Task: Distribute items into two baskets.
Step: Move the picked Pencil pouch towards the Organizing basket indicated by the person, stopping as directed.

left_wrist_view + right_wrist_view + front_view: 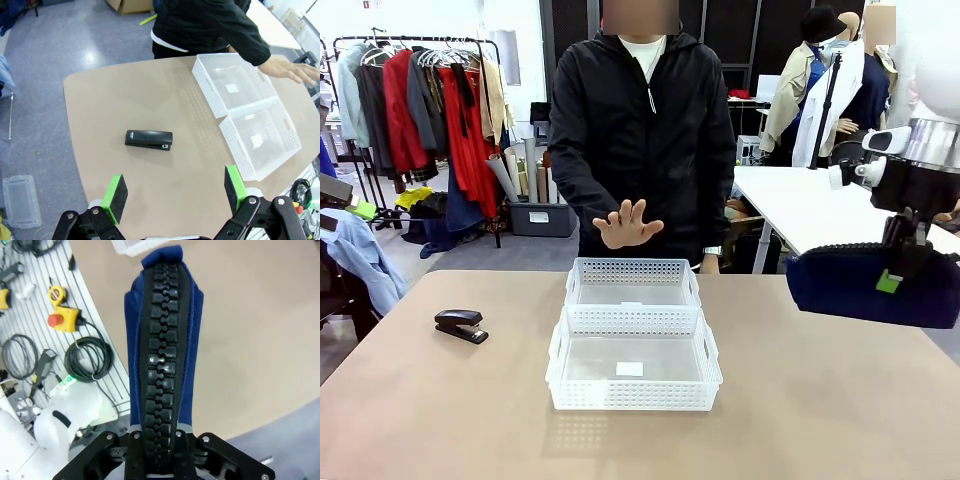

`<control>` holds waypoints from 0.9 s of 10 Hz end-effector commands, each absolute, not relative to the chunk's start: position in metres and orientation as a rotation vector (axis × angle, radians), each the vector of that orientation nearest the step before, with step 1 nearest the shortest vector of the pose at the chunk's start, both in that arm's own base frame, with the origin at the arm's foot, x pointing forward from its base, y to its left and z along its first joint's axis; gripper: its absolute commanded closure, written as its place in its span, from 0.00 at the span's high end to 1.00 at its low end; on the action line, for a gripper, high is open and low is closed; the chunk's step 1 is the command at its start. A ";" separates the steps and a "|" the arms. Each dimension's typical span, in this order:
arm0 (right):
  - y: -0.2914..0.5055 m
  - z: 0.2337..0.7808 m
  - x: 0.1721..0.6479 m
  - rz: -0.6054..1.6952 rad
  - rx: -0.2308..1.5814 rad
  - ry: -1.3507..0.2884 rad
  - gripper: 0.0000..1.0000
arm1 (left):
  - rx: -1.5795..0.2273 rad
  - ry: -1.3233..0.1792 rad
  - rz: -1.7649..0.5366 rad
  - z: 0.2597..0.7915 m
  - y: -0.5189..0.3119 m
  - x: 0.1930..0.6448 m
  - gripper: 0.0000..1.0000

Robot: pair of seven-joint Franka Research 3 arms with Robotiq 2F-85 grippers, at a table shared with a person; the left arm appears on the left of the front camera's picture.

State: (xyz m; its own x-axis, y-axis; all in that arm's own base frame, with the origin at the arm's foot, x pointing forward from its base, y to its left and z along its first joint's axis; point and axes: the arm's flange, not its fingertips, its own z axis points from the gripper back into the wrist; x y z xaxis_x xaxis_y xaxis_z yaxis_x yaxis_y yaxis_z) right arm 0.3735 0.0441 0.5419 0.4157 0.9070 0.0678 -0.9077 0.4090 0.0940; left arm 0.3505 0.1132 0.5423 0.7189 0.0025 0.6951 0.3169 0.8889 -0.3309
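Observation:
Two white perforated baskets stand end to end at the table's middle: the near one (633,374) (261,137) with a small label, the far one (632,290) (232,82) by the person. A black stapler (461,325) (148,139) lies on the table at the left. My left gripper (175,192) hangs open above the table, nothing between its green pads, the stapler just beyond it. My right gripper (900,272) (160,447) is shut on the navy blue zip pouch (873,285) (162,345), held lengthwise in the air above the table's right side.
The person stands at the far side with an open hand (627,225) (295,70) held over the far basket. A white table (810,205) stands behind at the right. Cables and a red stop button (62,320) lie past the table's edge.

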 end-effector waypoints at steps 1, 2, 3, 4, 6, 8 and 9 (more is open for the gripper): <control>0.044 0.554 0.357 1.146 0.095 -0.018 0.00 | -0.462 -0.756 -0.186 0.542 0.114 0.351 1.00; 0.044 0.554 0.357 1.146 0.095 -0.018 0.00 | -0.462 -0.756 -0.186 0.542 0.114 0.351 1.00; 0.044 0.554 0.357 1.146 0.095 -0.018 0.00 | -0.462 -0.756 -0.186 0.542 0.114 0.351 1.00; 0.044 0.554 0.357 1.146 0.095 -0.018 0.00 | -0.462 -0.756 -0.186 0.542 0.114 0.351 1.00; 0.044 0.554 0.357 1.146 0.095 -0.018 0.00 | -0.462 -0.756 -0.186 0.542 0.114 0.351 1.00; 0.044 0.554 0.357 1.146 0.095 -0.018 0.00 | -0.462 -0.756 -0.186 0.542 0.114 0.351 1.00; 0.044 0.554 0.357 1.146 0.095 -0.018 0.00 | -0.462 -0.756 -0.186 0.542 0.114 0.351 1.00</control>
